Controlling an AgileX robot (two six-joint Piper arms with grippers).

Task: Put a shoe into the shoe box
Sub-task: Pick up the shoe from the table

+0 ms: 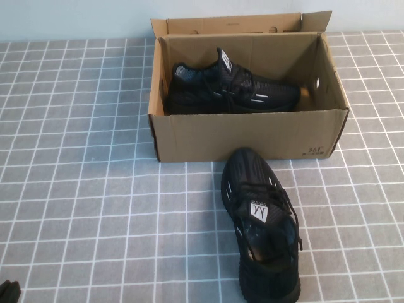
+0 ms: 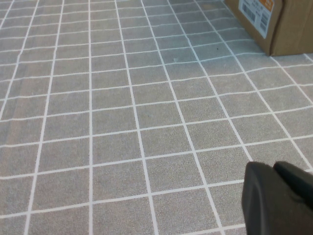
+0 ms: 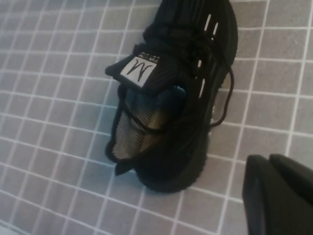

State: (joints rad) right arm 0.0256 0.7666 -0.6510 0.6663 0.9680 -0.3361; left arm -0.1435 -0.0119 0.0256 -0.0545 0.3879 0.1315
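The shoe [image 1: 255, 189], black mesh with white dashes and a white tongue label, lies on the tiled table just in front of the shoe box [image 1: 208, 136], toe toward the box. The brown cardboard box stands open with its flap lid up at the back. The right wrist view shows the shoe [image 3: 181, 98] from above. My right gripper [image 3: 268, 157] hovers by its heel, shut and empty, out of the high view. My left gripper [image 2: 273, 166] is shut and empty over bare table, at the near left corner [image 1: 7, 291].
The mate shoe [image 1: 233, 91] with a white striped heel tab sits upright inside the box. A box corner with a label [image 2: 288, 29] shows in the left wrist view. Grey tiled cloth covers the table [image 1: 82, 189].
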